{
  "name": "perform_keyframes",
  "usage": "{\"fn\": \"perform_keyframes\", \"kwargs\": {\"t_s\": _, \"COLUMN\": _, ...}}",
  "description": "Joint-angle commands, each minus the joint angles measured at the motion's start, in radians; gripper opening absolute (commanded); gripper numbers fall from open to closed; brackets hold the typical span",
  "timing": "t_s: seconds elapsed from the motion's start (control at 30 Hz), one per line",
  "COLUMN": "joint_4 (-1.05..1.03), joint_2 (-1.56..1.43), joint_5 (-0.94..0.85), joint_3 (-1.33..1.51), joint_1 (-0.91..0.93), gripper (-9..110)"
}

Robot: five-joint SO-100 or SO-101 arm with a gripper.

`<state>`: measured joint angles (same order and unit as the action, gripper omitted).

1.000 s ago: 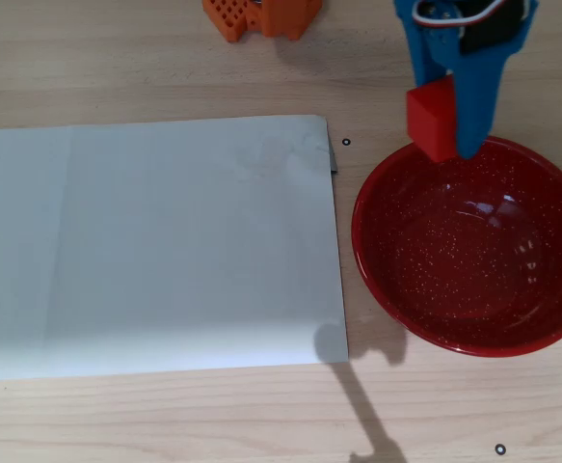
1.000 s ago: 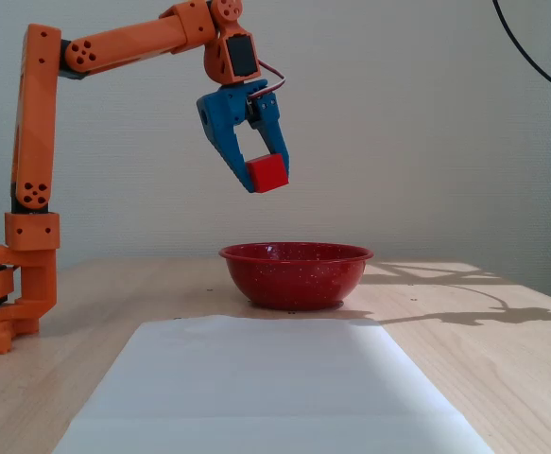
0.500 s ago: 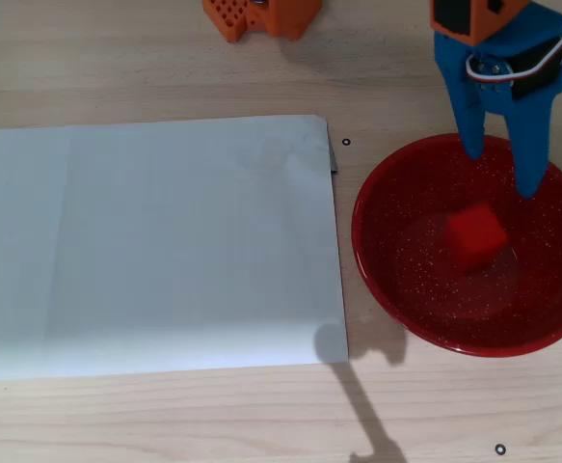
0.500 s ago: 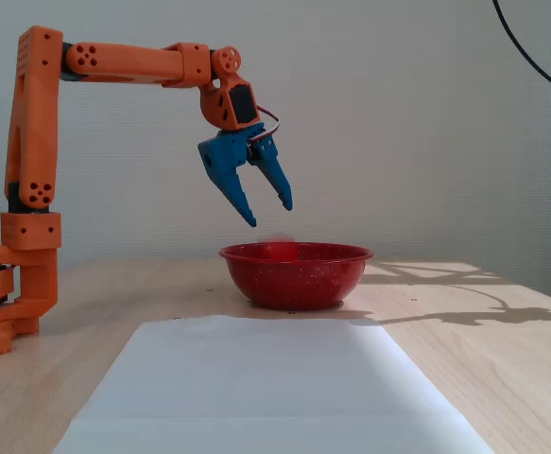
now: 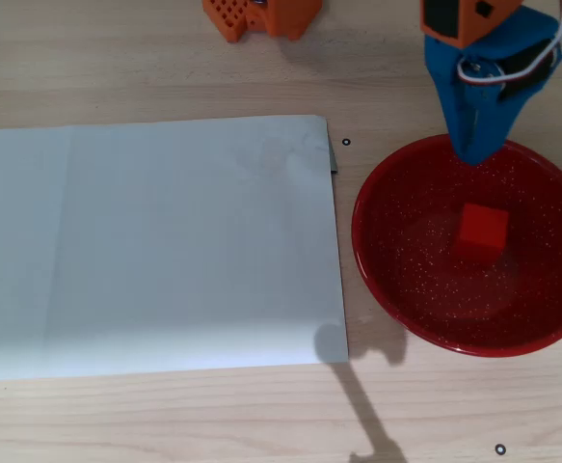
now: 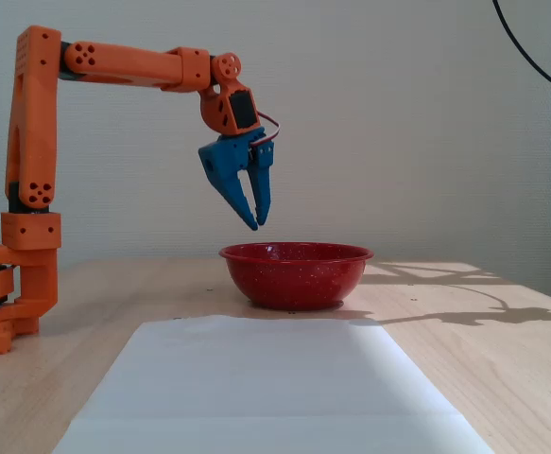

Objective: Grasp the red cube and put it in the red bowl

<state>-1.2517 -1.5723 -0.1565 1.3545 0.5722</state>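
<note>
The cube (image 5: 481, 231) lay on the floor of the bowl (image 5: 387, 280), near its middle in the overhead view; the fixed view hid it behind the bowl's (image 6: 294, 276) wall. The blue claw (image 6: 256, 223) hung empty above the bowl's rim, its fingers pressed together at the tips, and in the overhead view the claw (image 5: 473, 154) sat over the rim's upper edge. A white sheet (image 5: 155, 246) covered the surface (image 5: 165, 415) just left of the bowl.

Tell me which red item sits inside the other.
The small matte red cube rests inside the large glossy speckled red bowl, near its centre in the overhead view; the fixed view hides it behind the rim.
</note>
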Motion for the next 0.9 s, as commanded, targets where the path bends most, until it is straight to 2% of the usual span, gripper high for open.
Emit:
{"fn": "perform_keyframes", "kwargs": {"t_s": 0.0, "joint_4": -0.026, "joint_2": -0.222, "joint_5": 0.020, "joint_3": -0.071, "joint_1": -0.091, "gripper": 0}}
{"fn": "perform_keyframes", "kwargs": {"t_s": 0.43, "joint_4": -0.141, "joint_2": -0.673, "joint_5": -0.037, "joint_3": 0.209, "joint_1": -0.341, "gripper": 0}}
{"fn": "perform_keyframes", "kwargs": {"t_s": 0.6, "joint_4": -0.037, "joint_2": -0.885, "joint_5": -0.055, "joint_3": 0.465, "joint_1": -0.411, "gripper": 0}}
{"fn": "perform_keyframes", "kwargs": {"t_s": 0.87, "joint_4": 0.290, "joint_2": -1.230, "joint_5": -0.075, "joint_3": 0.992, "joint_1": -0.454, "gripper": 0}}
